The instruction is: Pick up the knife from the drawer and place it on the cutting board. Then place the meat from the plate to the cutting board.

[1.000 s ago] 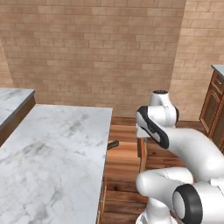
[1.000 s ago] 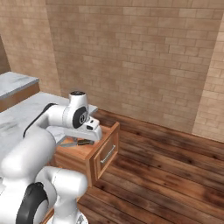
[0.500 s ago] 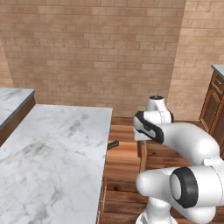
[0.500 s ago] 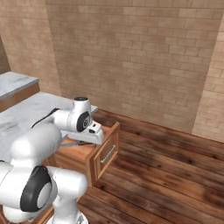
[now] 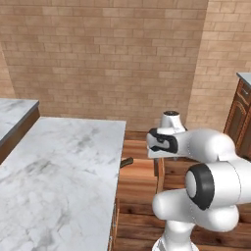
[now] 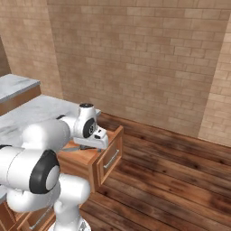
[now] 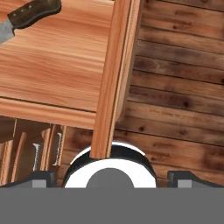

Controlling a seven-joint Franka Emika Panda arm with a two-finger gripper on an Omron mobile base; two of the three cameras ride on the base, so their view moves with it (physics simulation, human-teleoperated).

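Fingers (image 7: 112, 177) spread as wide as they go, pinching nothing, hanging above the front panel of the open wooden drawer (image 7: 57, 65). Two dark fingertips (image 7: 41, 177) low in the hand view, one on each side of that panel's upright edge. Knife (image 7: 26, 16) lying flat on the drawer's bottom, near its far corner: dark brown-black handle and the start of a grey blade, well apart from the fingertips. Dark handle end also peeking out at the edge of the marble desk (image 5: 59, 166) in the left base view, knife (image 5: 127, 161) just past that edge. Drawer (image 6: 97, 155) pulled out from the cabinet below the desk's edge, metal pull on its front, over the dark plank floor (image 6: 171, 171). Brick wall (image 5: 108, 54) behind. No legible writing or labels anywhere.
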